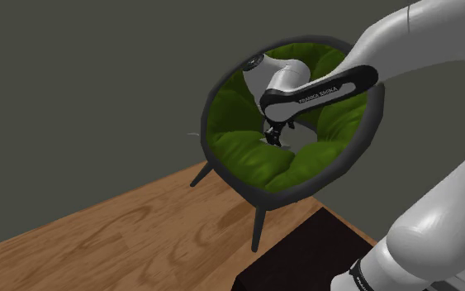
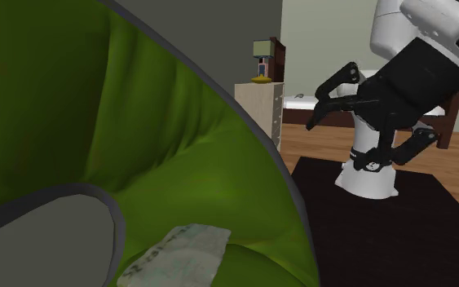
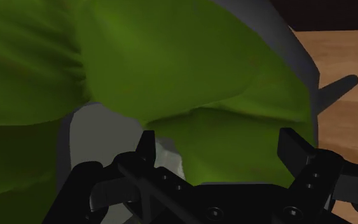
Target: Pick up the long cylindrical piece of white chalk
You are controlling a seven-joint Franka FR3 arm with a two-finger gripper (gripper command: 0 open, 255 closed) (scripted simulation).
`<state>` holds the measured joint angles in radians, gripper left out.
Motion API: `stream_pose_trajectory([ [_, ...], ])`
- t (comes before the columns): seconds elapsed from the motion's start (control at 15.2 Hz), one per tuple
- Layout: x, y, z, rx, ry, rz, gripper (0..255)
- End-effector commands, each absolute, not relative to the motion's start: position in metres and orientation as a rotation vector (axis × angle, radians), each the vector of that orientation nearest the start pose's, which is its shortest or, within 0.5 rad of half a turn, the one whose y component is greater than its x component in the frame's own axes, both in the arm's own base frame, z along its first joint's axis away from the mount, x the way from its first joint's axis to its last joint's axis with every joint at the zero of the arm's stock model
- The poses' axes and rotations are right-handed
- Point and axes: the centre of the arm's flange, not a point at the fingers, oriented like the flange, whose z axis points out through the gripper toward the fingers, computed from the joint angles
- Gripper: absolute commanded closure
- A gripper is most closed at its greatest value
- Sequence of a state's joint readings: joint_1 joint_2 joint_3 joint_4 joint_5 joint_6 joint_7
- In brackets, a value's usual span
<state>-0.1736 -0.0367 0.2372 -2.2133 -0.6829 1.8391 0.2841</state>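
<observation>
Chalk (image 2: 183, 249) lies bottom centre in the second exterior view; we hold our gripper (image 3: 219, 139) wide, chalk beside one finger

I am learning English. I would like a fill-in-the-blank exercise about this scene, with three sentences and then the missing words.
1. The round chair has a cushion that is ____ in colour.
2. The gripper is ____, not shut.
3. The floor under the chair is made of ____.

Missing words: green; open; wood.
</observation>
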Motion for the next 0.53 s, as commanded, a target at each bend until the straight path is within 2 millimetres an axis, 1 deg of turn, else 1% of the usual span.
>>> stream_pose_trajectory([
  [0.0, 0.509, -0.03, 0.363, 2.392, 0.09, -0.292, 0],
  [0.46, 0.564, -0.073, 0.288, 2.193, 0.053, -0.362, 0],
])
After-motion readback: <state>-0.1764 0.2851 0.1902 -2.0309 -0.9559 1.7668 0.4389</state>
